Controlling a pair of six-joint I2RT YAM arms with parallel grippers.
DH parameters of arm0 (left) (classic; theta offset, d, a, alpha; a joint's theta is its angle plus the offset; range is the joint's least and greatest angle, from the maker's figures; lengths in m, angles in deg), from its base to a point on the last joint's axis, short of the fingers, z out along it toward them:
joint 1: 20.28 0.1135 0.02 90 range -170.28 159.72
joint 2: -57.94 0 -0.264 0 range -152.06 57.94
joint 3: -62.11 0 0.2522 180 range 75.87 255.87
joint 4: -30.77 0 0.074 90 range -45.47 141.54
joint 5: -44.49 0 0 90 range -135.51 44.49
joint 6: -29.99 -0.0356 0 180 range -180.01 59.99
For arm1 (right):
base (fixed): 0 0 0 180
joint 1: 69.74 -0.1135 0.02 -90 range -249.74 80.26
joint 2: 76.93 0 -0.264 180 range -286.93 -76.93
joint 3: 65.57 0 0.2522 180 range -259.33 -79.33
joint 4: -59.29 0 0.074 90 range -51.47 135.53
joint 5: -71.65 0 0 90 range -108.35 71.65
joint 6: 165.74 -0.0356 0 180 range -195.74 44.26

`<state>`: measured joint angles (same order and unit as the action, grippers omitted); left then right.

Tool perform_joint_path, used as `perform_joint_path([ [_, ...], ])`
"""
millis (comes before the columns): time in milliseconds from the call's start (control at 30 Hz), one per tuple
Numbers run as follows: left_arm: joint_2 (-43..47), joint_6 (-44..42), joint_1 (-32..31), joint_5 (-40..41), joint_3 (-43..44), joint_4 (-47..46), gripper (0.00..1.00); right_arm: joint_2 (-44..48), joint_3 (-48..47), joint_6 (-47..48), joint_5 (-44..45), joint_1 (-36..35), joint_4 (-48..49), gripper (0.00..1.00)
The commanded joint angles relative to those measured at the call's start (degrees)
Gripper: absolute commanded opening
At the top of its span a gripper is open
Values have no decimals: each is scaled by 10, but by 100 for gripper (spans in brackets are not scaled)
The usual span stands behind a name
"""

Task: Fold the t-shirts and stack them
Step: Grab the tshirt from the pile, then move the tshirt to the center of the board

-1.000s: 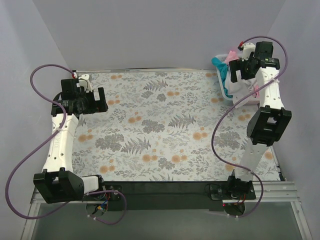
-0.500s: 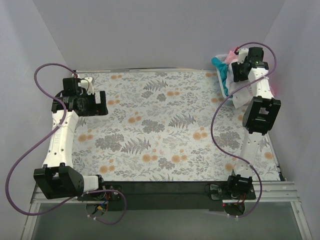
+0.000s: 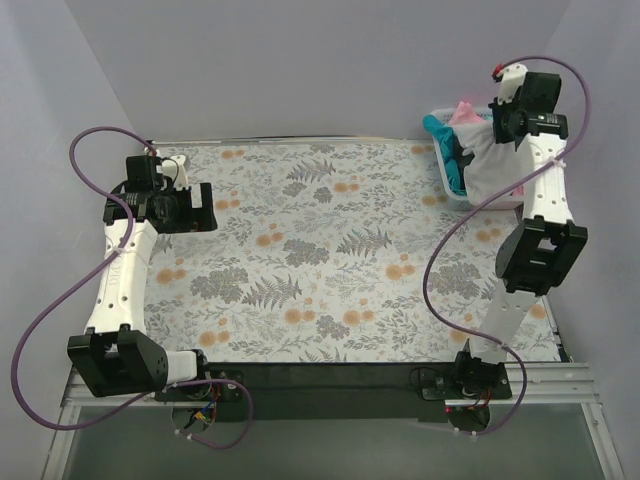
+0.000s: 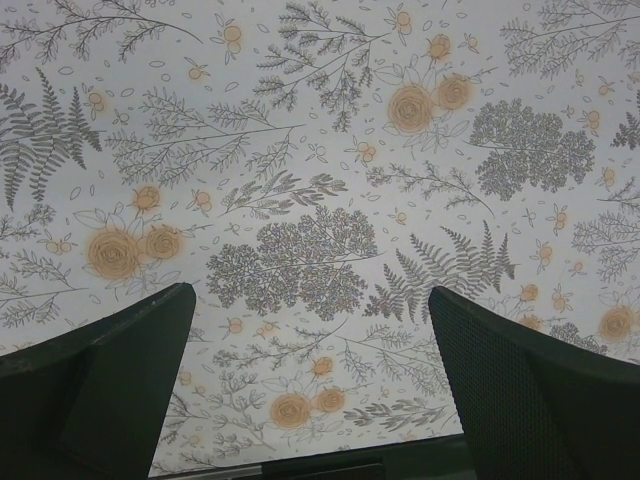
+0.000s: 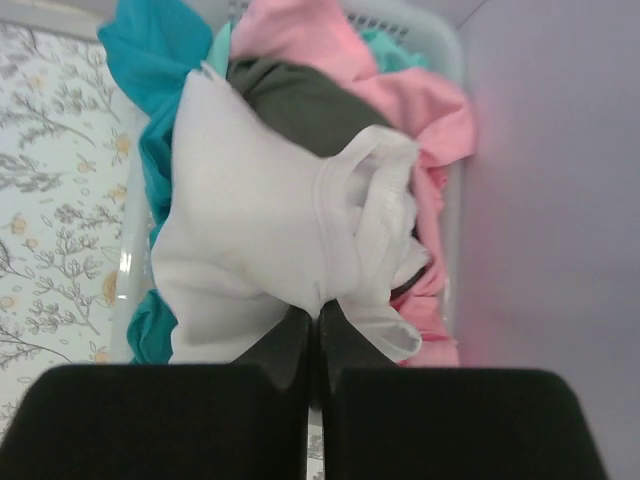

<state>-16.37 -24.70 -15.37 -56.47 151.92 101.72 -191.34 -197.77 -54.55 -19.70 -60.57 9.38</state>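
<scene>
- Currently the right claw is pinched fully together on a fold of the white t-shirt, close to its ribbed neckline, above the basket at the far right corner of the table
- Beneath the white one the other t-shirts lie bunched in the basket: a pink one, a teal one and a dark grey-green one
- Meanwhile the left claw is spread wide with nothing in it, hovering over the printed sheet on the left side, well apart from the basket
- I judge the white shirt light, limp and easily bunched; held at one point it will drape into a rope and may drag its neighbours along
- To spread it flat, the shoulder seams or the hem corners look like better places to hold, one per claw
- Only the right wrist view shows the pinch itself and the collar beside it
- Only the top view shows the shirt hanging from the claw down to the basket, and where each arm stands
- Through the left wrist camera, nothing but sheet shows between the fingers
</scene>
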Motion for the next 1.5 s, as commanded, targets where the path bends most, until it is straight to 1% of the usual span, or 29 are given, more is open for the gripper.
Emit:
perform_joint_path([
  [0,20,-7,0,-21,13,1,98,88,-28,-10,6,4,26,1],
  [200,21,-2,0,-21,19,-6,98,132,-89,-29,-29,4,26,1],
  [300,25,2,0,-23,24,-5,98,166,-101,-48,-114,5,29,1],
  [333,28,5,0,-23,27,-3,98,177,-96,-57,-171,2,36,1],
  [400,30,5,0,-27,30,-1,98,212,-78,-68,-212,-8,47,1],
  [433,32,6,0,-34,32,1,98,224,-51,-71,-239,-28,52,1],
  [467,32,7,0,-41,38,4,98,235,-37,-67,-244,-43,56,1],
  [600,31,10,1,-78,63,14,98,290,32,-54,-248,-135,70,1],
  [633,30,13,1,-86,68,18,98,294,44,-54,-248,-167,73,1],
  [700,28,21,1,-107,88,20,98,305,85,-49,-245,-202,77,1],
  [833,21,24,2,-153,107,28,98,312,166,-36,-242,-287,106,1],
  [900,26,26,2,-177,104,28,98,307,217,-25,-240,-353,114,1],
  [967,30,22,2,-192,96,28,98,301,255,-16,-234,-381,117,1],
  [1000,32,22,2,-204,90,28,98,299,309,-16,-232,-390,124,1],
  [1033,35,20,2,-211,75,25,98,299,332,-18,-233,-397,130,6],
  [1067,40,6,2,-219,66,26,98,300,360,-21,-232,-398,140,30],
  [1100,42,-5,2,-230,57,26,98,301,380,-21,-226,-398,139,43],
  [1133,43,-19,2,-260,44,30,98,302,414,-19,-198,-398,136,55],
  [1167,49,-50,3,-282,16,32,98,305,428,-13,-185,-395,130,62],
  [1200,54,-62,1,-297,-6,29,98,310,440,-11,-178,-391,114,71],
  [1233,61,-71,-2,-313,-25,14,98,313,462,-11,-176,-376,102,74],
  [1267,70,-81,-8,-314,-64,1,98,320,471,-20,-177,-366,93,79],
  [1300,83,-83,-14,-311,-81,-14,98,334,482,-25,-183,-355,76,82],
  [1333,87,-84,-29,-296,-97,-42,98,340,492,-29,-196,-328,69,84],
  [1367,89,-87,-38,-291,-120,-55,98,347,514,-31,-202,-316,63,89],
  [1400,81,-93,-41,-287,-128,-67,98,356,526,-31,-210,-304,50,89],
  [1433,74,-94,-72,-281,-135,-93,97,357,538,-33,-223,-283,49,88],
  [1467,65,-94,-85,-266,-139,-104,96,359,564,-33,-228,-274,47,86],
])
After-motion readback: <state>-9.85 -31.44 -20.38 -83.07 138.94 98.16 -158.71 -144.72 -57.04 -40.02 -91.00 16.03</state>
